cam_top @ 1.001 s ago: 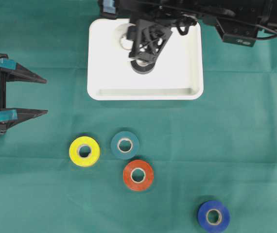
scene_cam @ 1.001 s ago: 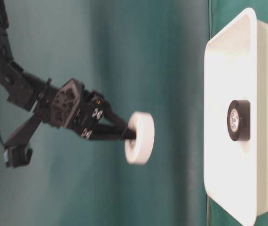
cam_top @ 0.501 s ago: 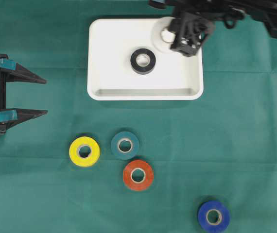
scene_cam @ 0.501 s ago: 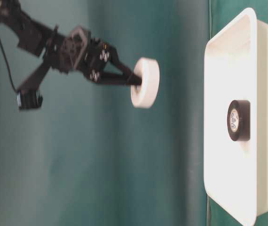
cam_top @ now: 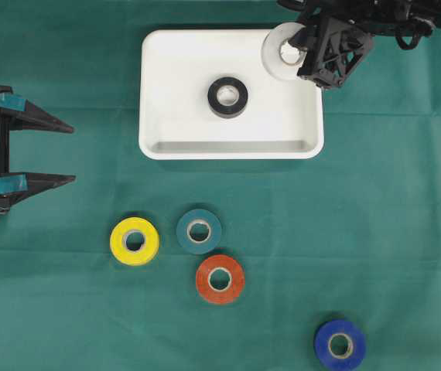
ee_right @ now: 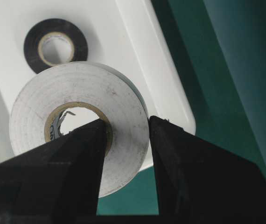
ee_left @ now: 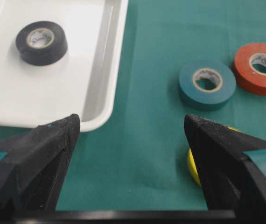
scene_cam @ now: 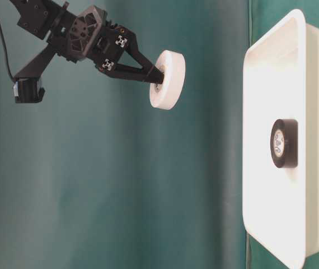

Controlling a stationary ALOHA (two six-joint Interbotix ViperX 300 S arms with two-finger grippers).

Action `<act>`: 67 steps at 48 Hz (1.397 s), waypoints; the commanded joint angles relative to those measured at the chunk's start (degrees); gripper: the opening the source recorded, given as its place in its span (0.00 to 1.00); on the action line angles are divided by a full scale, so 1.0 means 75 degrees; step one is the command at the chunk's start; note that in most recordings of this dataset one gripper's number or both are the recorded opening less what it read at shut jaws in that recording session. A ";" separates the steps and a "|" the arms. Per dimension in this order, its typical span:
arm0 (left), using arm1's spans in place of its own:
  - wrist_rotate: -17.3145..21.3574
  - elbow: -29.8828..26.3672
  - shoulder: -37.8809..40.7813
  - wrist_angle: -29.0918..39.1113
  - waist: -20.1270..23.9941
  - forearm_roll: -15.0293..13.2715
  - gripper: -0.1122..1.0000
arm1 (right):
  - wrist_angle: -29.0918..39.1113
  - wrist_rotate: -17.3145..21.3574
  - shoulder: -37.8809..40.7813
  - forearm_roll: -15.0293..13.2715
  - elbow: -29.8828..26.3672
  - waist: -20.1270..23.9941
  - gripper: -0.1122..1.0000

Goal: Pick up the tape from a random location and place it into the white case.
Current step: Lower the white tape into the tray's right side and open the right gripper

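Right tool (cam_top: 307, 48) pinches white tape roll (cam_top: 282, 51) through core, wall clamped, held high above white rectangular plastic case (cam_top: 166, 93) corner for release; left tool (cam_top: 54, 151) wide, empty.

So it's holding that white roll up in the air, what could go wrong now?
Two things, perhaps. The right gripper pinches only one wall of the white tape, so the roll might slip or swing. It also hangs over a corner of the white case, so a release here might land it on the rim or the green cloth.

Green cloth (cam_top: 391, 232) across the whole table.
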 commanded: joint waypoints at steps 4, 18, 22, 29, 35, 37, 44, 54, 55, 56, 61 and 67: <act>-0.0012 -0.0117 0.0035 -0.0082 0.0023 -0.0012 0.91 | -0.0070 0.0000 -0.0199 -0.0023 -0.0082 0.0000 0.38; 0.0000 -0.0105 0.0035 -0.0070 0.0012 -0.0012 0.91 | -0.0070 0.0000 -0.0199 -0.0023 -0.0082 0.0000 0.38; -0.0012 -0.0117 0.0047 -0.0070 0.0012 -0.0012 0.91 | -0.0070 0.0000 -0.0199 -0.0023 -0.0082 0.0000 0.38; 0.0000 -0.0105 0.0035 -0.0070 0.0012 -0.0012 0.91 | -0.0070 0.0000 -0.0199 -0.0023 -0.0082 0.0000 0.38; 0.0000 -0.0105 0.0035 -0.0070 0.0012 -0.0012 0.91 | -0.0070 0.0012 -0.0187 -0.0012 -0.0082 0.0000 0.38; 0.0000 -0.0105 0.0035 -0.0070 0.0012 -0.0012 0.91 | -0.0070 0.0000 -0.0199 -0.0023 -0.0082 0.0000 0.38; 0.0000 -0.0105 0.0035 -0.0070 0.0012 -0.0012 0.91 | -0.0070 0.0012 -0.0199 -0.0012 -0.0082 0.0000 0.38; 0.0000 -0.0105 0.0047 -0.0059 0.0012 -0.0012 0.91 | -0.0129 0.0012 -0.0164 -0.0023 -0.0023 0.0000 0.38; 0.0000 -0.0105 0.0035 -0.0070 0.0023 -0.0012 0.91 | -0.0152 0.0012 -0.0141 -0.0023 0.0012 0.0000 0.38; 0.0000 -0.0117 0.0035 -0.0059 0.0023 -0.0012 0.91 | -0.0176 0.0012 -0.0129 -0.0023 0.0035 0.0000 0.38; 0.0000 -0.0105 0.0035 -0.0059 0.0012 -0.0012 0.91 | -0.0340 0.0012 0.0000 -0.0012 0.0141 0.0000 0.38; 0.0000 -0.0117 0.0035 -0.0059 0.0023 -0.0012 0.91 | -0.0609 0.0023 0.0246 -0.0012 0.0293 0.0000 0.38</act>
